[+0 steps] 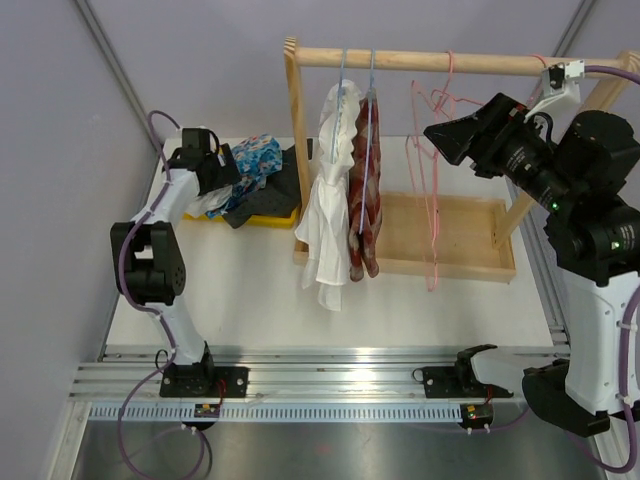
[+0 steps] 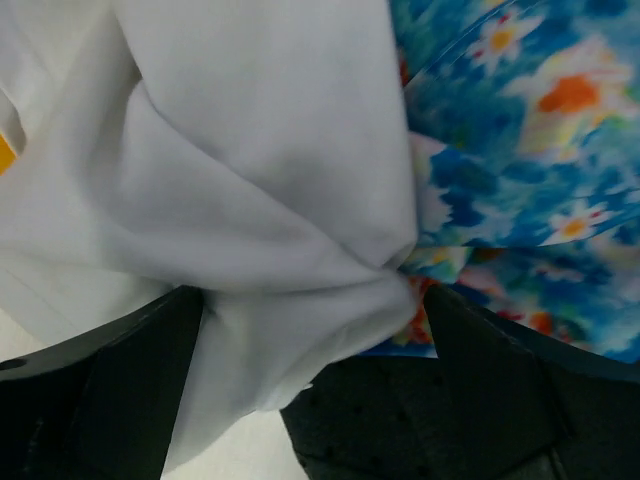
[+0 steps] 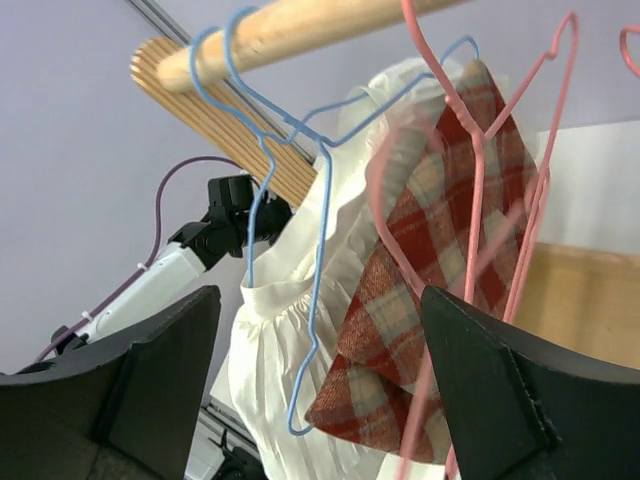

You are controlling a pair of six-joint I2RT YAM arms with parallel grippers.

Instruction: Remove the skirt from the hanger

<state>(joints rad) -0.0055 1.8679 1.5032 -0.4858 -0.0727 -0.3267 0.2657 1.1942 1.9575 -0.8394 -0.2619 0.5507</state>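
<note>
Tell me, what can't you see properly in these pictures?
- Tray, top view: mostly buried under clothes.
- Skirt, right wrist view: blurry pink hangers cross it.
- Left wrist view: white cloth covers much of it, hiding whatever lies beneath.
- Skirt's hold on its hanger: too small, top view.

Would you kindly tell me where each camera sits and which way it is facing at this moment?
Top view: above and behind the robot, looking down on the table and rack; left arm and right arm show.
Left wrist: close over white cloth and floral cloth; its fingers frame the bottom corners.
Right wrist: beside the rack, facing sideways at skirt and blouse; its fingers show.
Shared: top and right wrist both show the skirt.
</note>
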